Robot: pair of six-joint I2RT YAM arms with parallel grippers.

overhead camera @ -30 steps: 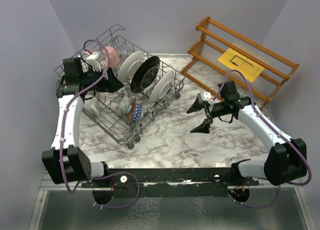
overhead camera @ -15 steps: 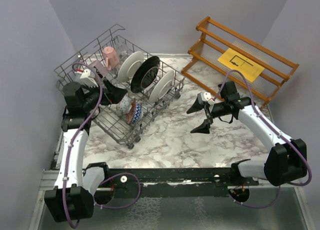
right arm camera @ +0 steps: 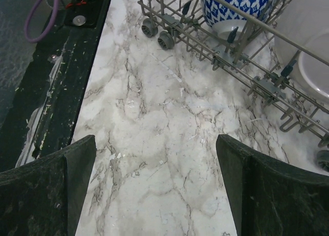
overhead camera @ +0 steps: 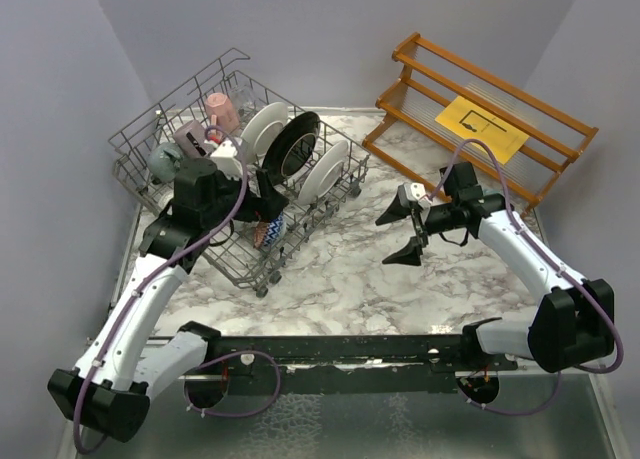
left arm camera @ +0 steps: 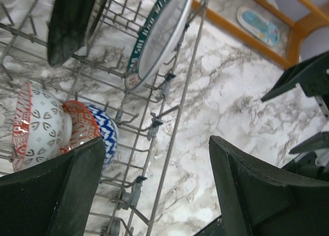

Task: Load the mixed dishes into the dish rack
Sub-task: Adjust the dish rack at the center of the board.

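Observation:
The dish rack (overhead camera: pixel 215 254) stands at the table's back left. Along its far left side sit a pink mug (overhead camera: pixel 218 107), a mauve mug (overhead camera: pixel 189 134) and a grey-teal mug (overhead camera: pixel 164 160). Two white plates (overhead camera: pixel 262 127) (overhead camera: pixel 325 169) and a black-rimmed plate (overhead camera: pixel 292 147) stand on edge in the tines. My left gripper (overhead camera: pixel 268 194) (left arm camera: pixel 158 141) hovers open and empty over the rack's right rail (left arm camera: pixel 177 123), beside a red patterned bowl (left arm camera: pixel 38 125) and a blue patterned bowl (left arm camera: pixel 105 133). My right gripper (overhead camera: pixel 395 236) (right arm camera: pixel 156 141) hangs open over bare marble, right of the rack (right arm camera: pixel 205 46).
An orange-brown wooden slatted shelf (overhead camera: pixel 480 109) with a yellow paper sheet (overhead camera: pixel 483 127) stands at the back right. Grey walls close in on the left, back and right. The rack's small wheels (right arm camera: pixel 165 39) rest on the marble table (overhead camera: pixel 340 269).
My left arm has pulled away from the rack's far-left corner and swung right, over the bowls. The mauve and grey-teal mugs it covered now show. The right arm has hardly moved.

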